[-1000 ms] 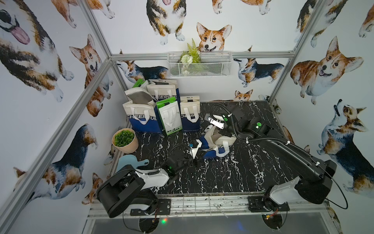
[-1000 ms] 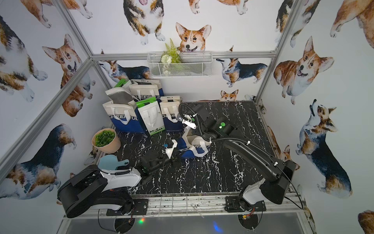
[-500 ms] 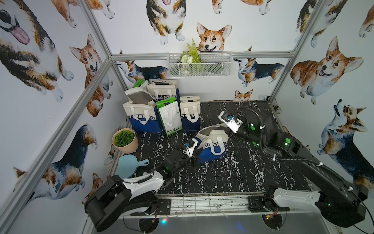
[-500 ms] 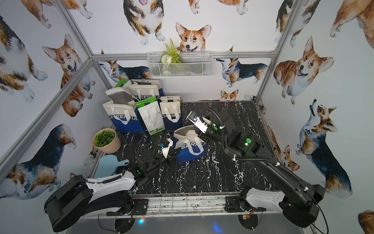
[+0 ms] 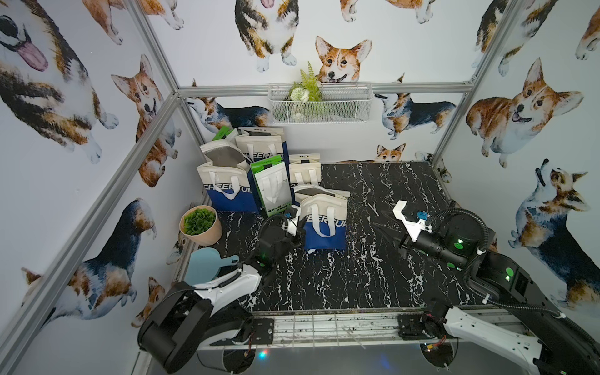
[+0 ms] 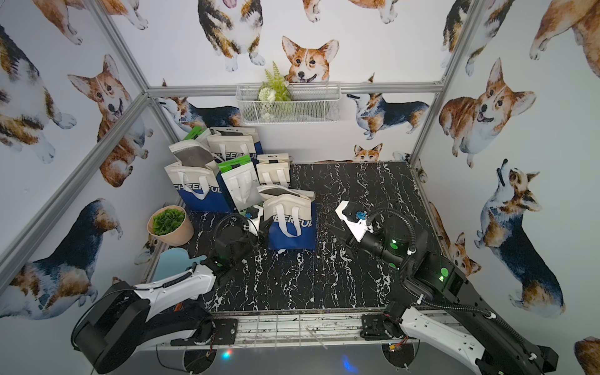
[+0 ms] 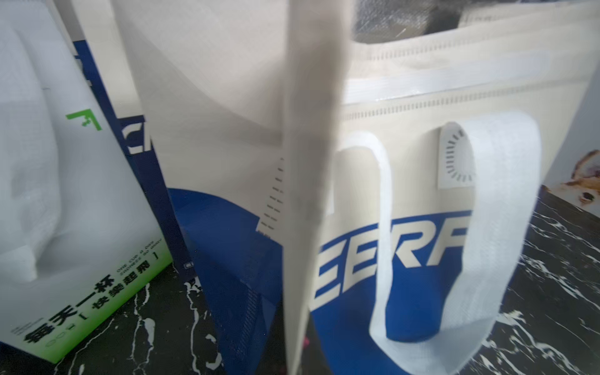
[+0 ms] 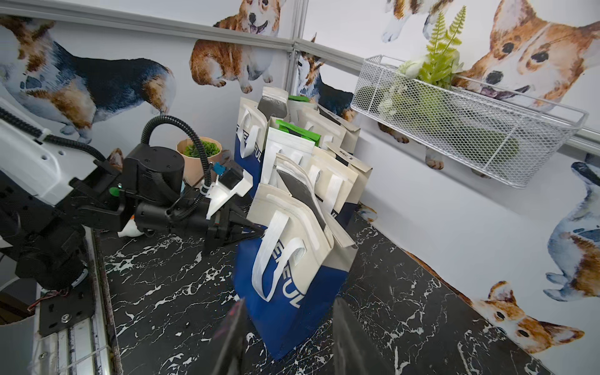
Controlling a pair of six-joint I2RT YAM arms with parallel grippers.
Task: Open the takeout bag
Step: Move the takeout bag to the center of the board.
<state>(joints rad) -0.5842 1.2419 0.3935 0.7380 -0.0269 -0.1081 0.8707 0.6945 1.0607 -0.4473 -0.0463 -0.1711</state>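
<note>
Here's the takeout bag (image 5: 324, 224), cream on top and blue below, standing upright on the black marble table (image 5: 357, 279), just in front of a cluster of other bags (image 5: 227, 185) packed into the far left corner. Its mouth gapes a little, grey lining showing in both top views, and 1 white handle (image 8: 272, 256) hangs down the front face.

The left pincer (image 8: 259, 231) is right on it: jaws closed tight, nipping the bag's upper side edge, and the left wrist view is filled with a blurred cream fold running straight toward the lens.

Over on the other side, the right pincer (image 8: 290, 303) sits apart from the bag, aimed at it, fingers parted roughly halfway, with nothing between them.

Around the edges: a potted plant (image 5: 199, 225) by the left wall, a pale blue paddle-shaped board (image 5: 207, 266) near the left arm's base, and a white wire basket (image 5: 319, 104) with greenery on the back wall.
</note>
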